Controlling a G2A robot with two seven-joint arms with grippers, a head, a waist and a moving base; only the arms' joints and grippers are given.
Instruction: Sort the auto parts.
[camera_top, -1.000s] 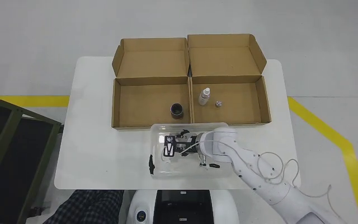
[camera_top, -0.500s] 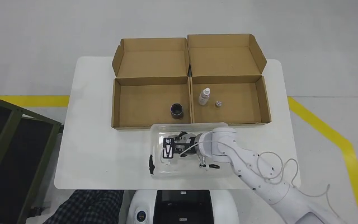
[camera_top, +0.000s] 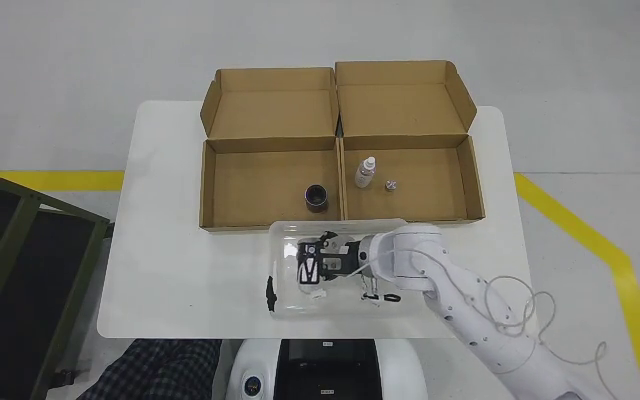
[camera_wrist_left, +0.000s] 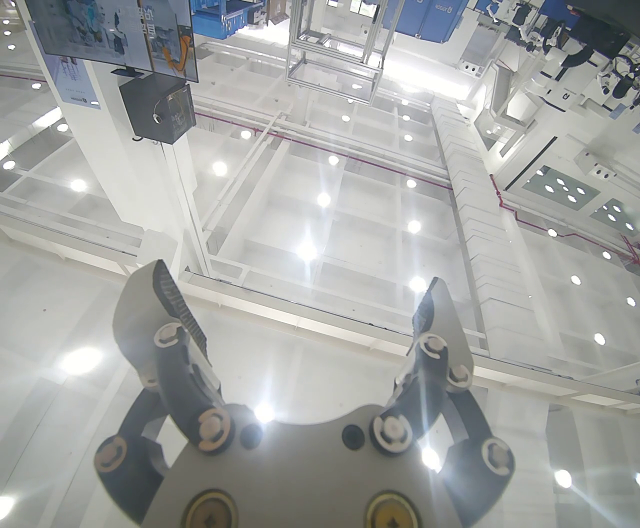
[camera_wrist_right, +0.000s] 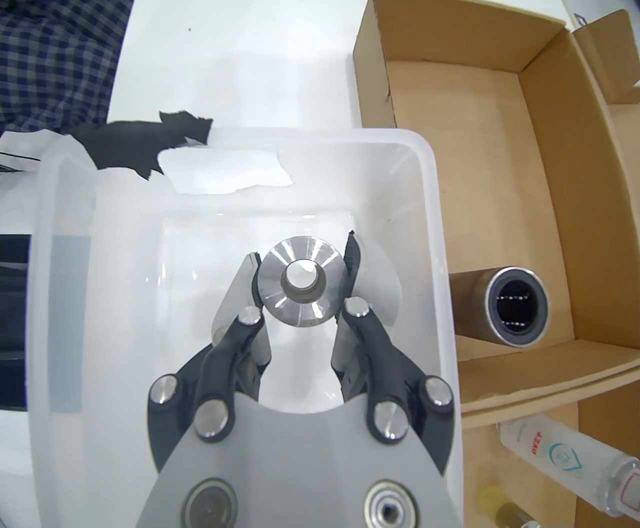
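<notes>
- Gripping a metal ring (camera_wrist_right: 287, 305), the right gripper (camera_wrist_right: 302, 265) has its two fingers pressed on opposite sides of the ring's rim, with the ring's flat face turned towards the wrist camera.
- Ring and right gripper (camera_top: 310, 265) sit inside a clear plastic tub (camera_top: 290, 235) in the lower middle of the top view; whether the ring touches the tub floor cannot be told.
- The ring is bright machined steel, round, with a raised hub and a hole through the centre; the finger pads are black and ribbed.
- The tub (camera_wrist_right: 435, 250) is milky, smooth, with rounded corners.
- A torn black scrap (camera_wrist_right: 145, 140) hangs on the tub's rim, at its lower left corner in the top view (camera_top: 270, 292).
- Two open cardboard boxes stand side by side just above the tub in the top view, flaps folded back: the left box (camera_top: 270, 190) and the right box (camera_top: 430, 185).
- The left box holds a dark metal sleeve (camera_top: 317, 195), a short cylinder with a black bore (camera_wrist_right: 505, 305).
- The right box holds a small clear bottle (camera_top: 365, 172) standing upright and a tiny pale part (camera_top: 391, 185) beside it.
- The tub's wall and the box's cardboard wall stand between the ring and the sleeve.
- All rest on a white table (camera_top: 170, 250).
- The left gripper (camera_wrist_left: 295, 274) points up at the ceiling, fingers spread wide with nothing between them.
</notes>
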